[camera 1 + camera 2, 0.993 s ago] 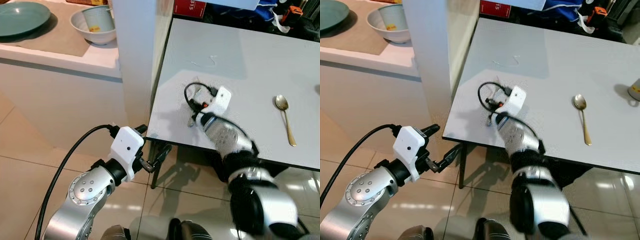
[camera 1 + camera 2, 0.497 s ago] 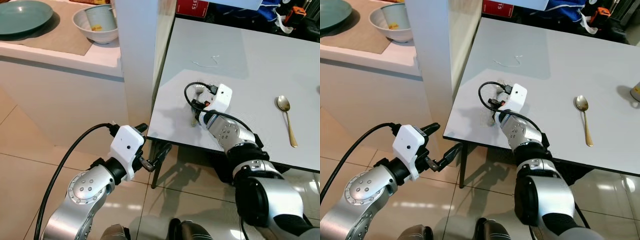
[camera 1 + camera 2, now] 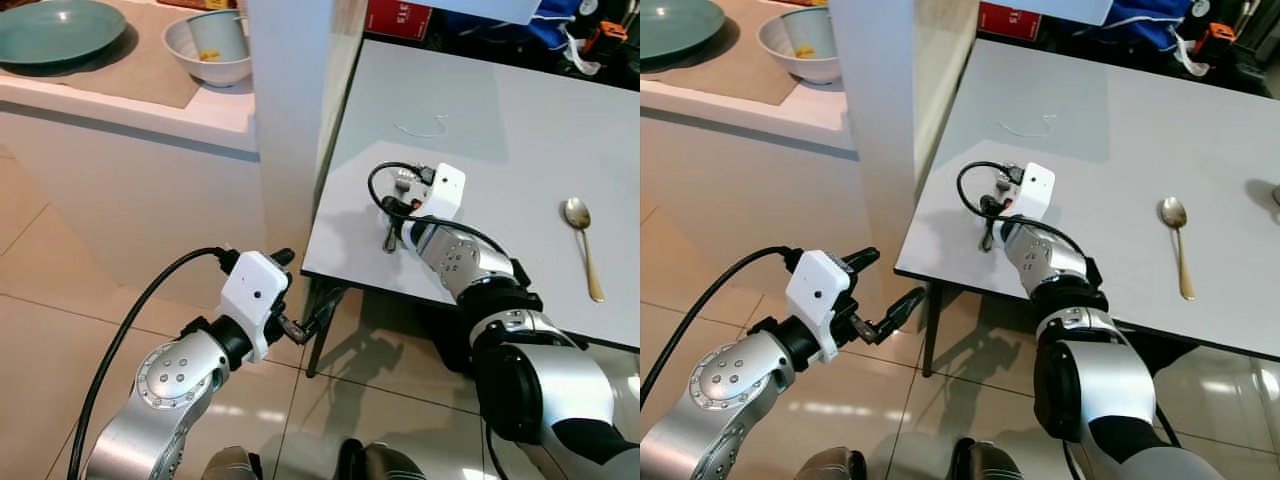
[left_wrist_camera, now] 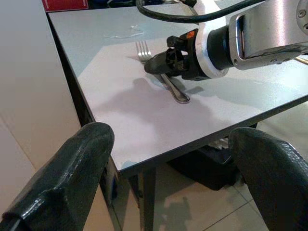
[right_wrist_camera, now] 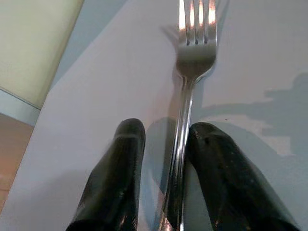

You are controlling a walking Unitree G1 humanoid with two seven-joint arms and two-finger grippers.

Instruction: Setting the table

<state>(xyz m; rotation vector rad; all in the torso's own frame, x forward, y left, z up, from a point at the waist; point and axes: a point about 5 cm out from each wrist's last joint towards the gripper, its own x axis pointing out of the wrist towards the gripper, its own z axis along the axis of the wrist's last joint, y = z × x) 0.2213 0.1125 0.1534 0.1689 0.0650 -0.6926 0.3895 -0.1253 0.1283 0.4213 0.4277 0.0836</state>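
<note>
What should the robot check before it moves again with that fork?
1. Fork lies between the right gripper fingers: ok.
2. Fork flat on the white table, tines pointing away from the gripper: ok.
3. Fingers closed tight on the handle: cannot tell; a gap shows on one side.
4. Fork well in from the table edge: ok.
5. Spoon lying apart from the fork: ok.
6. Left gripper open, held low beside the table, touching nothing: ok.
</note>
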